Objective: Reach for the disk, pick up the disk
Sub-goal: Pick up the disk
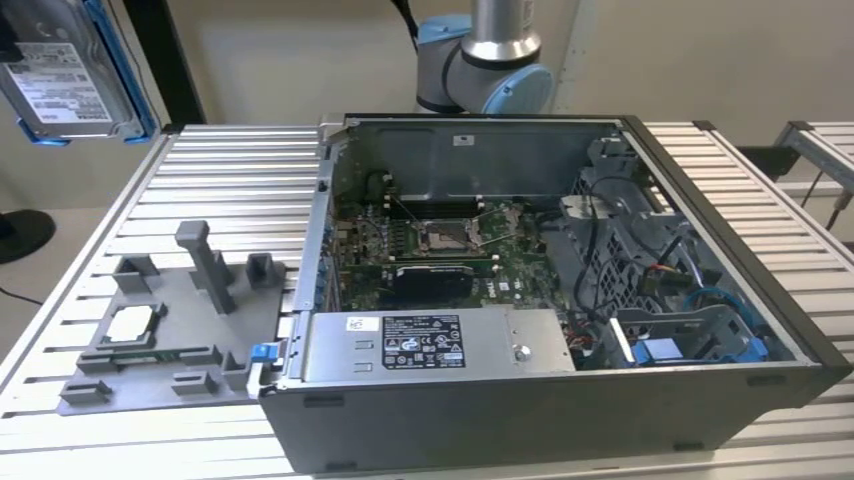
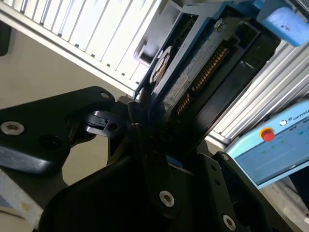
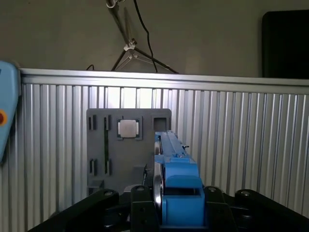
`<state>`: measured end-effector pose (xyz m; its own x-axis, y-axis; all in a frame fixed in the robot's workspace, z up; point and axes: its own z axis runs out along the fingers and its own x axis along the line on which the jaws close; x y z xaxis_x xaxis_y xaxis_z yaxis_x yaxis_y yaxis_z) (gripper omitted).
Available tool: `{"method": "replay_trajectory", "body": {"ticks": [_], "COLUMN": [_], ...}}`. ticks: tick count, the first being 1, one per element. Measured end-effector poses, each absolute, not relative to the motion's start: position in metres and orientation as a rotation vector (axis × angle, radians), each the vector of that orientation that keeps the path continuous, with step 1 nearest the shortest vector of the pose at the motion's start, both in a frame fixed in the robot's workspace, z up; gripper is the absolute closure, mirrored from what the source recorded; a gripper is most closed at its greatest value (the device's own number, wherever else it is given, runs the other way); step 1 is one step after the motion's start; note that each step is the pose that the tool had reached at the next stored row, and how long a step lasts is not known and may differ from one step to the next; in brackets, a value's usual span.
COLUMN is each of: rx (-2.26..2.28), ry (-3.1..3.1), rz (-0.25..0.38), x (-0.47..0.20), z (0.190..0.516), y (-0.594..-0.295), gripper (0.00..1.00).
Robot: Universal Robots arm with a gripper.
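Note:
The disk (image 1: 67,75), a silver-grey drive with a white label and a blue bracket, hangs in the air above the far left corner of the slatted table in the exterior view. In both wrist views it appears edge-on. Its blue bracket (image 3: 176,181) sits between the black fingers of my gripper (image 3: 176,195), which is shut on it. The drive's connector edge (image 2: 193,67) runs out from the black gripper body. Below the held disk lies the grey tray (image 3: 99,145).
An open computer case (image 1: 747,330) takes up the table's middle and right, with a grey metal box (image 1: 427,345) at its front. The grey tray (image 1: 160,330) holds a small white chip (image 1: 131,325). The arm's base (image 1: 481,60) stands behind the case. A light blue pendant (image 2: 270,150) lies nearby.

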<state>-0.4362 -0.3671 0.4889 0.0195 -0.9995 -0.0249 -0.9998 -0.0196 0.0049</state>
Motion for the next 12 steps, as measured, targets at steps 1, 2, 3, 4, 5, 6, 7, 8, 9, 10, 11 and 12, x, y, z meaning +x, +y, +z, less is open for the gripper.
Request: {"method": "replay_trajectory", "body": {"ticks": [1, 2, 3, 4, 5, 6, 7, 8, 9, 10, 11, 12], "rx": [-2.233, -2.233, -2.233, -2.233, -2.233, -2.233, -2.233, -2.233, -2.233, -2.233, -2.233, -2.233], "ry": [2.19, 2.19, 2.189, 2.189, 2.19, 2.19, 2.19, 2.19, 2.19, 2.19, 2.19, 2.19], "rz": [0.033, 0.034, 0.034, 0.034, 0.034, 0.034, 0.034, 0.034, 0.034, 0.034, 0.034, 0.034], "x": [-0.436, -0.436, -0.435, -0.434, -0.432, -0.429, -0.427, -0.425, -0.422, -0.42, -0.417, -0.414], "z": [0.489, 0.489, 0.489, 0.489, 0.489, 0.489, 0.489, 0.489, 0.489, 0.489, 0.489, 0.489], "y": [-0.367, -0.367, -0.367, -0.367, -0.367, -0.367, -0.367, -0.367, -0.367, -0.367, -0.367, -0.367], "gripper": [1.0, 1.0, 1.0, 1.0, 1.0, 1.0, 1.0, 1.0, 1.0, 1.0, 1.0, 1.0]}}
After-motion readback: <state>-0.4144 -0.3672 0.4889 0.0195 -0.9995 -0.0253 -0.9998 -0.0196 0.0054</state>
